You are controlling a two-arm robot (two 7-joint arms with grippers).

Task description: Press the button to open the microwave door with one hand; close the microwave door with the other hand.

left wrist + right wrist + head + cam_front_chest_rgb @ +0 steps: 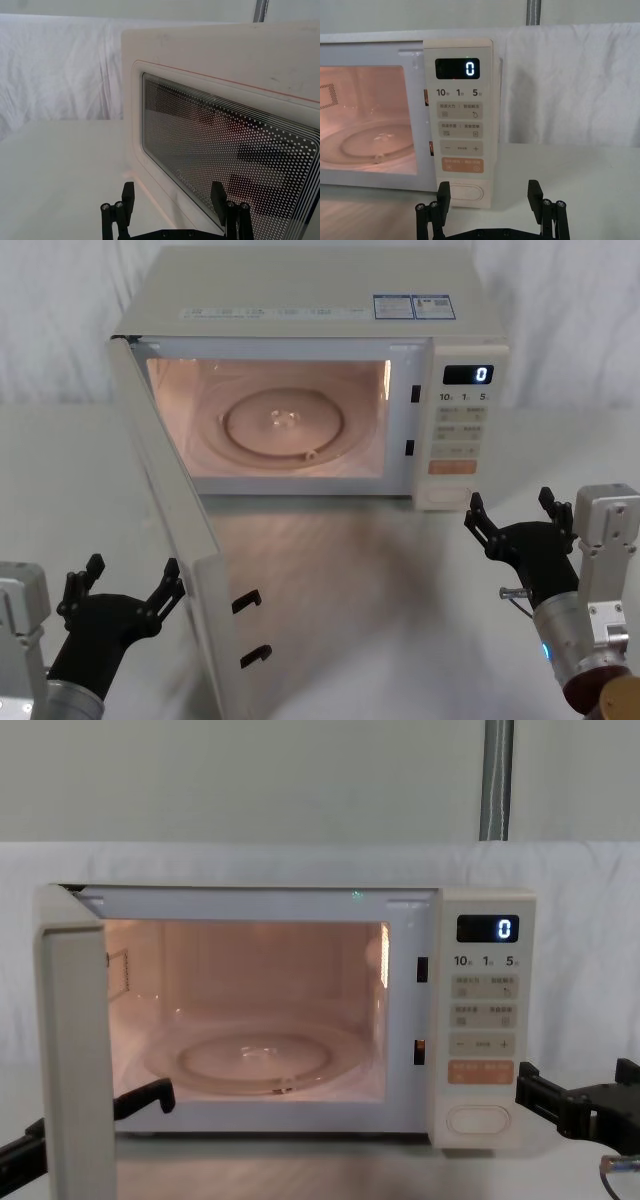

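The cream microwave door point(185, 530) stands swung wide open toward me on the left, and its dotted glass window point(225, 135) faces my left wrist. My left gripper point(135, 575) hovers open just outside the door's outer face, near its lower free edge. One of the door's latch hooks pokes out in the chest view. The oval cream button point(447, 495) sits at the bottom of the control panel. My right gripper point(510, 505) is open, a short way in front of the button point(465, 193) and slightly to its right, not touching it.
The lit oven cavity holds a glass turntable point(284, 425). The control panel point(462, 430) shows "0" above an orange key point(462, 165). The microwave stands on a white table point(350, 580) with draped white cloth behind it.
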